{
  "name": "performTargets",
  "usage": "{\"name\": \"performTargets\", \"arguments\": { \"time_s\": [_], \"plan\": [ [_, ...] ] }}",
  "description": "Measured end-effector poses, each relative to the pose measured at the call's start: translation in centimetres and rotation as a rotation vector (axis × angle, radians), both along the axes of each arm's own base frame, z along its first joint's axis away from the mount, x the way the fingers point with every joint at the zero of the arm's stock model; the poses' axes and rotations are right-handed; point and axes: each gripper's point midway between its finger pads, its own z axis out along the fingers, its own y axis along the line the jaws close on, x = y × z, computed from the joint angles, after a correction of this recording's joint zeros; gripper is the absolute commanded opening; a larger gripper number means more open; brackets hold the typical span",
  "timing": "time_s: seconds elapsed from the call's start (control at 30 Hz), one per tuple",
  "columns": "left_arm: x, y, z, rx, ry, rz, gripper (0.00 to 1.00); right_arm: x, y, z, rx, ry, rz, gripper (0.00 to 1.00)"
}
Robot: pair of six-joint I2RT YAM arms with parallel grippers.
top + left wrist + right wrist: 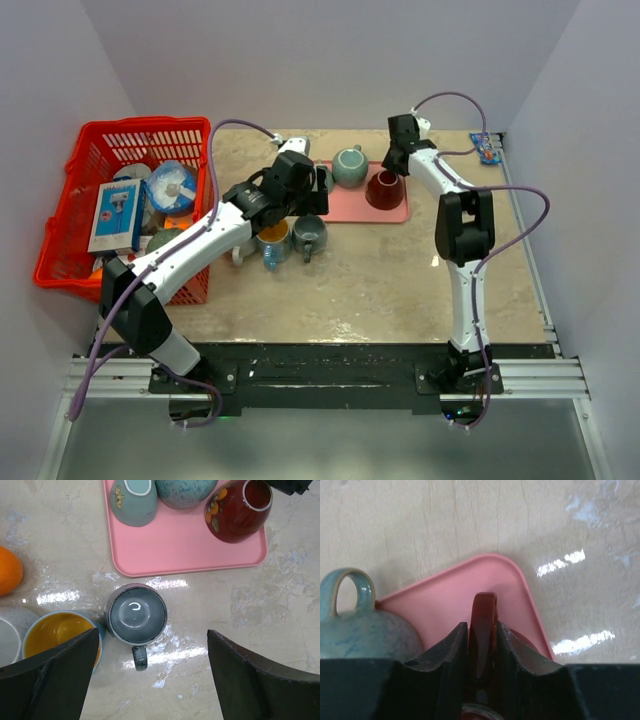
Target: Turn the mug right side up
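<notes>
the right gripper (482,630) is being pressed together on the handle (484,611) of the red mug (384,190), with one dark finger being held against each side of the loop, so the jaws are being kept clamped on it rather than apart. the red mug is being supported at the right end of the pink tray (450,592), near its rounded corner, and it appears to be standing mouth down, with its ringed base being shown upward in the left wrist view. just beside it on the tray, a blue-green mug (365,630) is being seen, and a pale teal mug (132,500) is being seen further left. the left gripper (152,635) is being held wide apart above the table (380,280), nothing being gripped between its fingers. below it, off the tray, a grey mug (137,614) is being seen upright, with a yellow-lined mug (57,635) close beside it and an orange (7,570) further out. a red basket (70,200) is being seen at the table's left edge.
</notes>
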Motion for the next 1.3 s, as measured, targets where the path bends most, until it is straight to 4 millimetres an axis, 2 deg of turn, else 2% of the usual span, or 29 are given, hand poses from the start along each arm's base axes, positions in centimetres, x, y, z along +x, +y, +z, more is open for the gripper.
{"name": "performTargets", "arguments": {
  "time_s": [0.1,0.27,0.4,0.73,0.83,0.9,1.17,1.3],
  "plan": [
    [0.0,0.1,0.0,-0.001,0.004,-0.001,0.93,-1.6,0.2,-0.4,0.016,0.047,0.015,0.28],
    [-0.1,-0.1,-0.1,-0.006,0.007,-0.007,0.93,-3.8,0.2,-0.7,0.033,0.098,0.021,0.43],
    [-0.1,-0.2,-0.1,-0.010,0.011,-0.014,0.93,-4.5,0.3,-1.3,0.032,0.126,0.041,0.44],
    [-0.4,-0.1,-0.6,-0.004,0.024,-0.018,0.93,-4.2,1.1,-1.4,0.014,0.152,0.154,0.33],
    [-0.3,-0.1,-0.6,-0.005,0.023,-0.018,0.93,-3.9,1.3,-1.8,0.005,0.163,0.174,0.17],
    [-0.3,-0.1,-0.6,-0.004,0.023,-0.018,0.93,-3.5,1.4,-1.7,0.001,0.160,0.187,0.00],
    [-0.3,0.0,-0.6,-0.005,0.024,-0.015,0.93,-3.5,1.5,-1.6,-0.001,0.144,0.206,0.00],
    [-0.2,0.0,-0.6,-0.005,0.024,-0.014,0.93,-4.3,1.5,-0.1,0.017,0.075,0.218,0.00]
  ]
}}
